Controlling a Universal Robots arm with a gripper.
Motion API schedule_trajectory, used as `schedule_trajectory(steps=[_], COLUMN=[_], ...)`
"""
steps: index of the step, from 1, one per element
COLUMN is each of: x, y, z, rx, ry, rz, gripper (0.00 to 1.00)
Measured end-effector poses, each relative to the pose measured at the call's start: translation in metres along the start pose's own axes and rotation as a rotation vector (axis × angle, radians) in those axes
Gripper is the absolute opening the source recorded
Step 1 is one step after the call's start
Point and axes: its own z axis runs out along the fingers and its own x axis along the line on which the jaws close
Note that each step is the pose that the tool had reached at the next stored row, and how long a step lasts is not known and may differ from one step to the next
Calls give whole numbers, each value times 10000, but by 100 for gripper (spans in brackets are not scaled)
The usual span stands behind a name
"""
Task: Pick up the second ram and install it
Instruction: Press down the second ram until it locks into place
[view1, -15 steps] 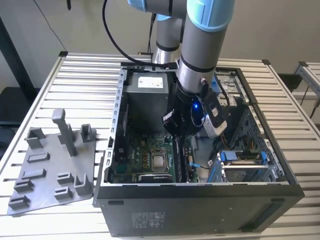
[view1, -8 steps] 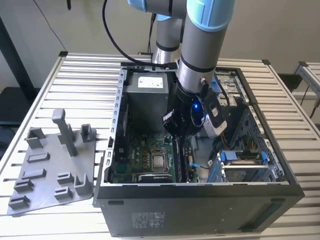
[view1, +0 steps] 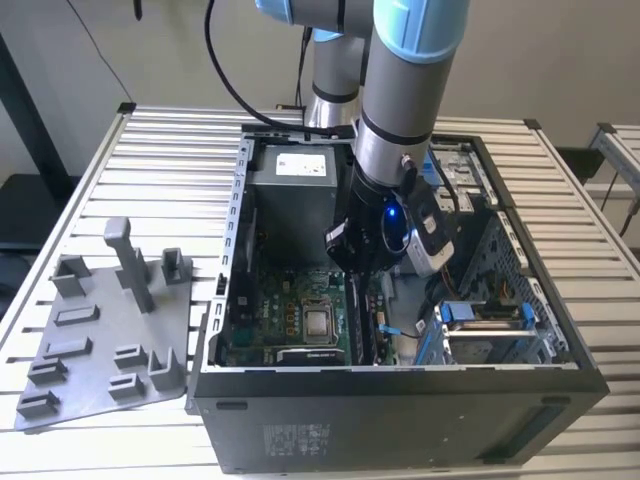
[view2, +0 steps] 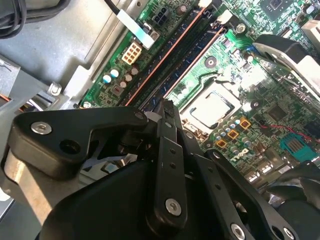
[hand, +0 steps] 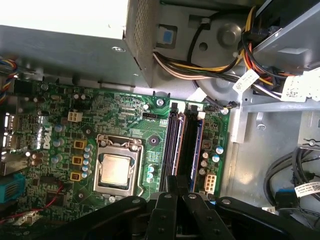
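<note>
Seating is the step I judge to be in hand. In the exterior view the arm reaches down into the open computer case (view1: 236, 250), and the gripper (view1: 358, 272) hangs low over the memory slots (view1: 362, 325), just beside the CPU socket (view1: 318, 322). The grey moulded tray (view1: 100, 330) lies well apart on the table, at the exterior view's left.

In the second wrist view the gripper (view2: 167, 106) has its jaws drawn together. Its tip sits in line with the slot nearer the CPU socket (view2: 212, 111).

In the first wrist view the gripper (hand: 176, 186) sits over the near end of the memory slots (hand: 182, 145). A long dark strip in the slot nearer the CPU socket (hand: 116, 170) runs straight under the tip. I take that strip to be the second ram (hand: 174, 145), though it is hard to tell it from the slot itself. A blue-edged stick (hand: 198, 145) stands in the neighbouring slot.

By my reckoning any further move calls for a straight, even press down along the slot with no twist.
</note>
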Motion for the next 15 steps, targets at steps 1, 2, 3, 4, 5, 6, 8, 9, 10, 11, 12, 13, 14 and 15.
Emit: schedule_trajectory(steps=[1,2,3,4,5,6,8,9,10,11,12,13,14,15], x=[-1,-1,-1,-1,-1,-2,-3,-3,-4,-4,-4,-4,-4,-4], y=[1,0,0,1,4,7,12,15,18,20,22,23,23,23], z=[13,29,47,66,84,102,137,156,175,193,209,223,236,239], rx=[-3,-1,0,0,-2,-2,1,0,-1,0,7,17,24,18], ry=[-5,-4,-3,-4,-4,-4,-3,-3,-3,-3,0,5,8,5], rz=[-4,-12,-18,-21,-25,-29,-37,-42,-48,-54,-57,-61,-64,-66], gripper=[11,11,11,11,11,11,11,11,11,11,11,11,11,11])
